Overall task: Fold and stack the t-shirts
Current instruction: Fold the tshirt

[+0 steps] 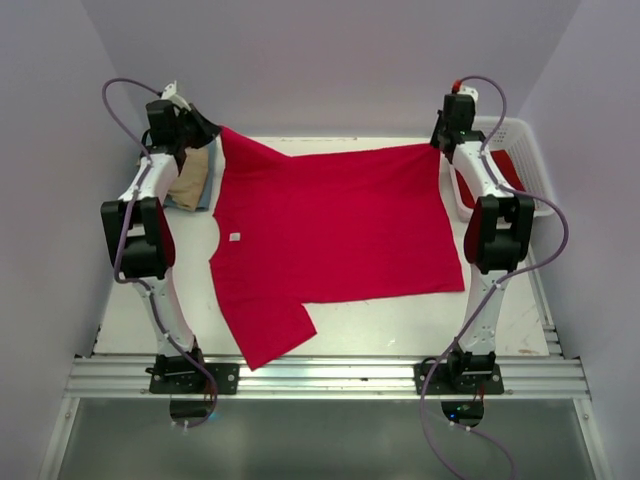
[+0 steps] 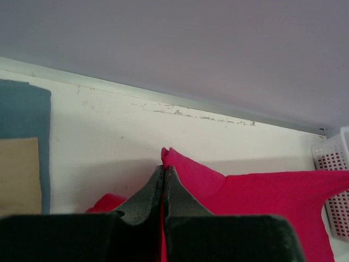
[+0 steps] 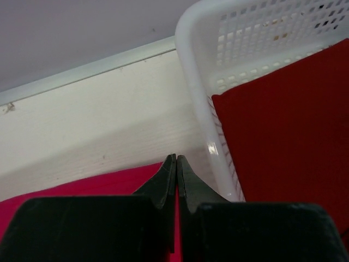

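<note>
At eleven and one o'clock, left gripper [image 2: 163, 169] and right gripper [image 3: 176, 158] clamp far corners of the plain red cloth t-shirt [image 1: 330, 230]. Limp and light, it likely sags; hold corners.

The red t-shirt [image 1: 330, 230] is soft, matt cloth with no sheen. The tan shirt [image 2: 19, 174] and blue-grey shirt [image 2: 22, 109] at the far left look like the same dull fabric. My left fingers [image 2: 146, 199] and right fingers [image 3: 161, 188] have dark, grainy, matt pads. The basket [image 3: 196, 98] on the right is smooth, glossy white plastic lattice. The table [image 2: 109, 136] is matt white and scuffed, and the near rail [image 1: 320, 375] is brushed metal.
</note>
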Controlling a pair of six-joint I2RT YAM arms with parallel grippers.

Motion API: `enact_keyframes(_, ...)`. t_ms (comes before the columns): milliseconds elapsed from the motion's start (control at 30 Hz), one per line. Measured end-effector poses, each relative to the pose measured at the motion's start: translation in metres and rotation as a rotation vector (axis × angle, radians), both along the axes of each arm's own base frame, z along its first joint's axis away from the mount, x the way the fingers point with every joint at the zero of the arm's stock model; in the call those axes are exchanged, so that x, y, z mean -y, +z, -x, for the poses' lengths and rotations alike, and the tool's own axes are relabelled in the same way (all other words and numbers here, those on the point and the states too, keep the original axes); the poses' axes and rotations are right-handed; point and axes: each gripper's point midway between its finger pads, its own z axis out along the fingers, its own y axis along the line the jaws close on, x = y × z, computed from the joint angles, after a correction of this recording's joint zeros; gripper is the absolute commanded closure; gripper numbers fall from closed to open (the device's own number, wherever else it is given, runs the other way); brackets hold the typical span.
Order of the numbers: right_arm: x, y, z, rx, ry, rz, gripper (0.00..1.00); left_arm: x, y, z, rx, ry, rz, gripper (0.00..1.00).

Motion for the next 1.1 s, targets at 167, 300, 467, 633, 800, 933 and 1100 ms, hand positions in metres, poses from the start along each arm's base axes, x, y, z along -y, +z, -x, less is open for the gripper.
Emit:
enact_keyframes(167,0.005,-0.004,0.02,-0.031,-0.02,0.014,1.0,0.006,0.002,0.019,-0.019,-0.018,-0.012,1.0)
enact_keyframes(300,0.008,-0.009,0.037,-0.057,-0.035,0.024,1.0,0.013,-0.015,0.046,-0.086,-0.028,-0.022,1.0)
enact_keyframes(467,0.012,-0.022,0.059,-0.101,-0.052,0.037,1.0,0.017,-0.033,0.081,-0.161,-0.026,-0.038,1.0)
enact_keyframes(633,0.014,-0.04,0.073,-0.146,-0.069,0.036,1.0,0.014,-0.032,0.111,-0.187,0.0,-0.057,1.0)
enact_keyframes(800,0.015,-0.062,0.087,-0.197,-0.081,0.033,1.0,0.011,-0.011,0.13,-0.153,0.021,-0.085,1.0)
enact_keyframes(933,0.018,-0.069,0.092,-0.217,-0.098,0.039,1.0,0.012,-0.004,0.144,-0.134,0.022,-0.093,1.0)
enact_keyframes(1100,0.018,-0.069,0.093,-0.215,-0.108,0.047,1.0,0.015,-0.03,0.168,-0.192,0.017,-0.086,1.0)
